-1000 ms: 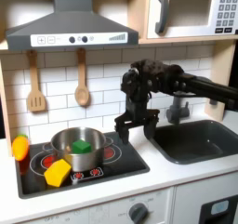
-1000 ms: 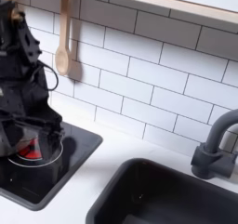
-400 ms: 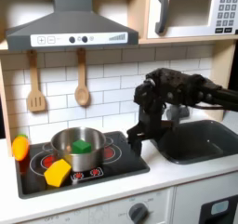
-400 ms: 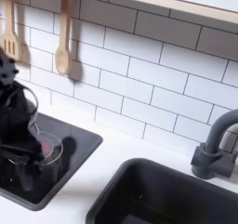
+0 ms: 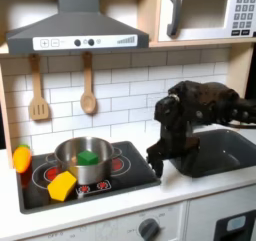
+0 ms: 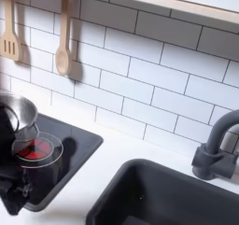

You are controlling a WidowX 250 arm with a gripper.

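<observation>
My claw (image 5: 160,163), spread and holding nothing, has moved right off the stove (image 5: 120,175); to its left: one pot (image 5: 84,158), one hanging spoon, one hanging slotted spatula.

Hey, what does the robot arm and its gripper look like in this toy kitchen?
In the first exterior view, the arm is all black, built of chunky, boxy segments with rounded joints. Its black gripper ends in two narrow fingers. No markings can be made out.

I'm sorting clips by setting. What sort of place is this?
Most likely a toy play kitchen: a black stovetop with a silver pot on it, a dark sink with a faucet, and wooden utensils hanging on a white-tile wall under a range hood.
</observation>
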